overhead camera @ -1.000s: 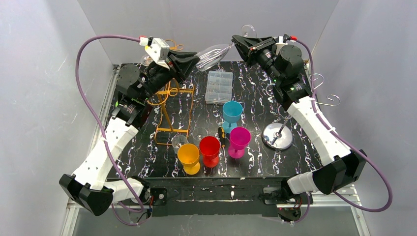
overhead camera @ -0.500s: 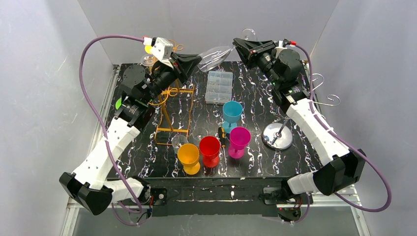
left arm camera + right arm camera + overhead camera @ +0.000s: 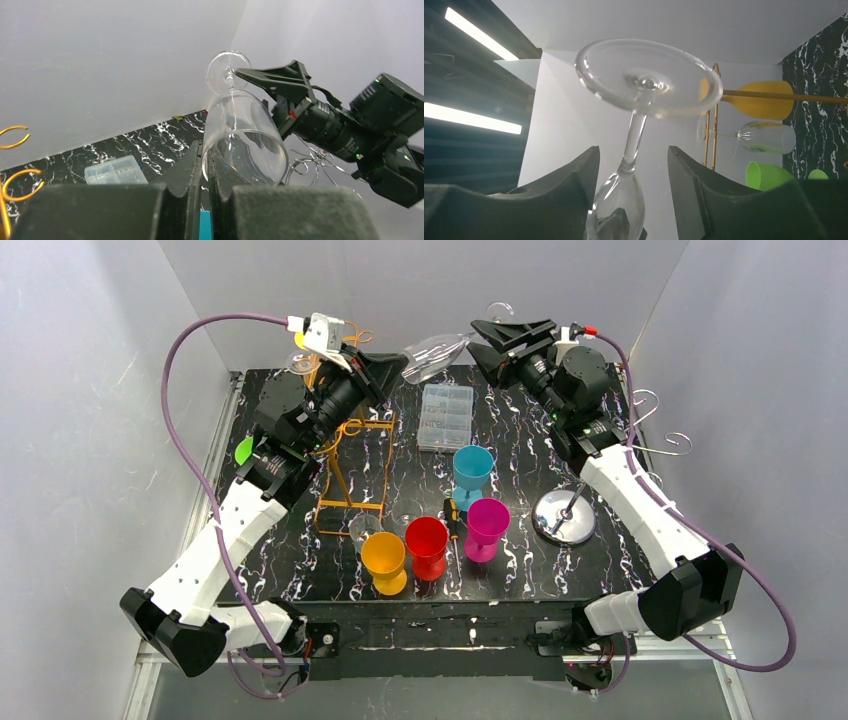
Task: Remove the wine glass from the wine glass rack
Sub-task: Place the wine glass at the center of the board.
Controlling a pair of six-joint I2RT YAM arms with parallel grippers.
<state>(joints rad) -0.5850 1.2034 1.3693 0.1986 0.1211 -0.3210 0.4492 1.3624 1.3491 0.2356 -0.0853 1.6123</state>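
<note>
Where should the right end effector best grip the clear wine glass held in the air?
The thin stem, approached from the foot end: the wine glass lies nearly sideways, the left end effector pinches its bowl rim, and the stem is slim and already between the right end effector's open fingers.

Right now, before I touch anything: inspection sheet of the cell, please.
Surface: black marbled table, no spill seen.
Job's things: wine glass in the air, sideways between the arms, off the gold rack.
Clutter: orange goblet, red goblet, magenta goblet, blue goblet, clear box, silver stand.
Tools: left tool shut on the glass rim; right tool open around the stem.
Cables: purple cables loop out beside both arms.
Surroundings: plain white walls.
</note>
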